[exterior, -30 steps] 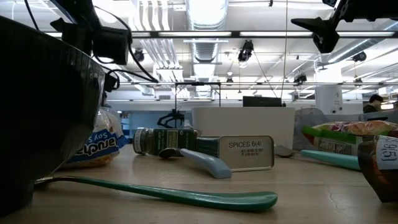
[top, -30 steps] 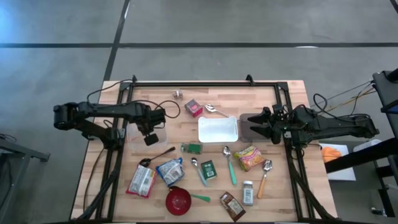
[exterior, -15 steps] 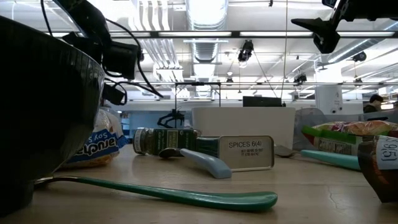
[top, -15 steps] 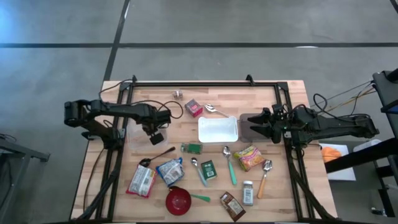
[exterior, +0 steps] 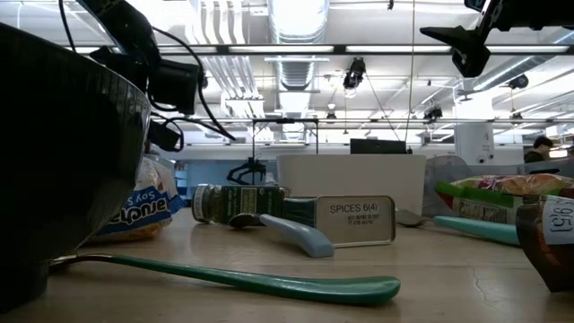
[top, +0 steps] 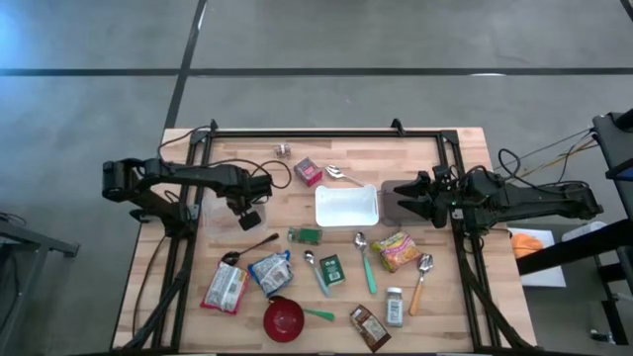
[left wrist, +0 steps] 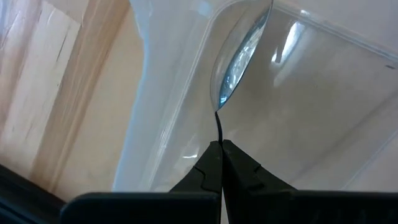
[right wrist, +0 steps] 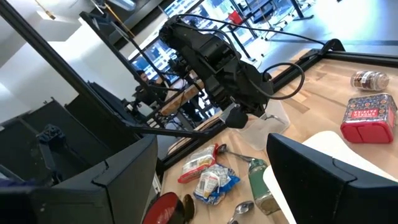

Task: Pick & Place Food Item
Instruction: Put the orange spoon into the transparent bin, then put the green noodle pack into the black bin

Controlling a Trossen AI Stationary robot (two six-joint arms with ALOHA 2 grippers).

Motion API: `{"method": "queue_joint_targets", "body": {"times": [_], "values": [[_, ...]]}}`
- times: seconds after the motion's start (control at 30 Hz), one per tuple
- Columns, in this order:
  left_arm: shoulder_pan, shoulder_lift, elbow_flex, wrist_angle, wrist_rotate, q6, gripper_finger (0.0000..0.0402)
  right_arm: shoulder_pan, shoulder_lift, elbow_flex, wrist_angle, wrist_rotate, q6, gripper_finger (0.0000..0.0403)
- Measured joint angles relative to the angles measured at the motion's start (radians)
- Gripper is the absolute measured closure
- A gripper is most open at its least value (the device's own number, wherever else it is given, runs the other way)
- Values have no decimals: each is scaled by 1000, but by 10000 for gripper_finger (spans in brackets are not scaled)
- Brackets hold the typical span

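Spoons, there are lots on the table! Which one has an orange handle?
The spoon with the orange handle lies near the table's right edge, just right of the yellow snack bag. The other spoons have green, pale blue-grey, all-silver or dark handles.

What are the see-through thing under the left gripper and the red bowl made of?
The see-through container looks like thin clear plastic: glossy, with bright glare and the wooden table showing through it. The left gripper is shut on a spoon over it. The red bowl seems smooth, evenly coloured plastic, though glazed ceramic is possible.
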Motion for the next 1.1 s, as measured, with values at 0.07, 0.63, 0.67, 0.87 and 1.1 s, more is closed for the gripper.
{"method": "queue_joint_targets", "body": {"times": [0.07,0.63,0.67,0.87,1.1], "values": [[0,0,0,-6,0,-11,401,0,0,0,0,0,0,102],[-1,-1,0,-65,30,-15,226,0,0,0,-1,0,-4,102],[-1,-2,2,-71,39,-14,214,0,0,0,-1,0,-4,102],[-2,-6,45,-97,44,-14,165,0,0,0,-2,0,-4,102],[-2,-6,113,-159,50,-14,121,0,0,0,-2,0,-3,102]]}}
